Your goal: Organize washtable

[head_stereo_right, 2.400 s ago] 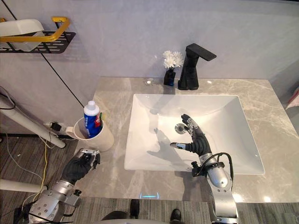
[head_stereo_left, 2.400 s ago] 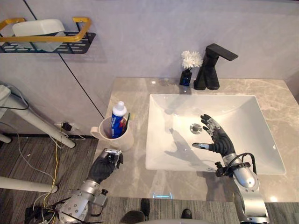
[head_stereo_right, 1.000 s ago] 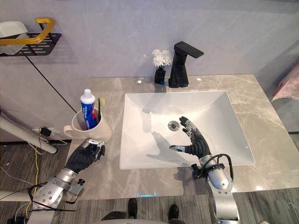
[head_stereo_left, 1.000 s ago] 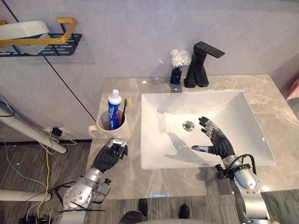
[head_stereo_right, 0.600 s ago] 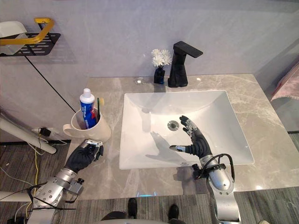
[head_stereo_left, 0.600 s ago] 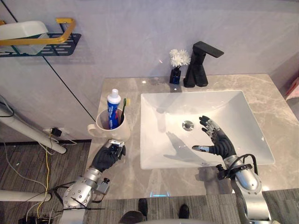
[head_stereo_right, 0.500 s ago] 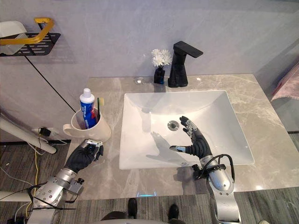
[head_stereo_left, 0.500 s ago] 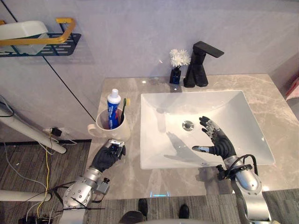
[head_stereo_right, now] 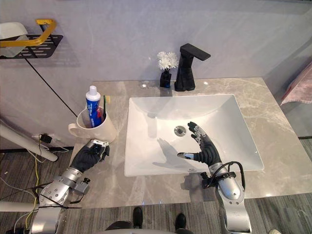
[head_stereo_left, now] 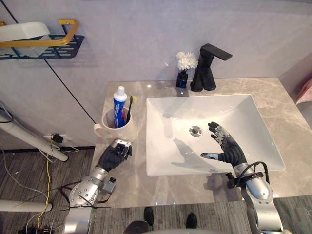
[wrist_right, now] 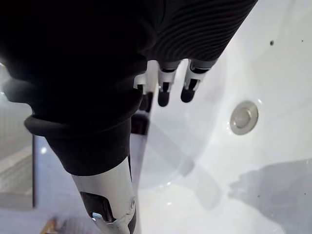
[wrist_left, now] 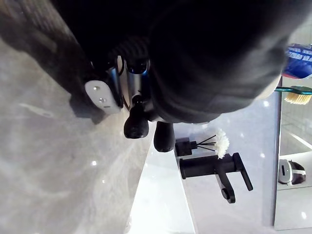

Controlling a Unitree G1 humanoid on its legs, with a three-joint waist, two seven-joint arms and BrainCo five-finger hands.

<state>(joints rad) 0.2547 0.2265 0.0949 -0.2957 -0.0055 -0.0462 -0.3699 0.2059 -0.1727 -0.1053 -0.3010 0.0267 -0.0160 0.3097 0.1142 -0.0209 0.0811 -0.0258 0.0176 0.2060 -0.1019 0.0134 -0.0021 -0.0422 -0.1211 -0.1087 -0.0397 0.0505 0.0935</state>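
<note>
A cream mug (head_stereo_left: 117, 130) stands on the marble counter (head_stereo_left: 131, 181) left of the white sink (head_stereo_left: 243, 109). It holds a blue and white toothpaste tube (head_stereo_left: 119, 106) and a green toothbrush (head_stereo_left: 131, 104). My left hand (head_stereo_left: 115, 155) hovers just in front of the mug, fingers curled, holding nothing. My right hand (head_stereo_left: 227, 149) is open above the sink basin, fingers spread, near the drain (wrist_right: 242, 117). In the left wrist view the toothbrush head (wrist_left: 297, 92) shows past the hand.
A black faucet (head_stereo_left: 206, 67) and a small dark vase of white flowers (head_stereo_left: 185, 66) stand behind the sink. A black and yellow wall shelf (head_stereo_left: 58, 43) with a white dish (head_stereo_left: 23, 30) hangs at the upper left. The counter's left edge drops to the floor.
My left hand has crept a little forward towards the mug. The right hand has stayed in place over the basin. The view has shifted slightly.
</note>
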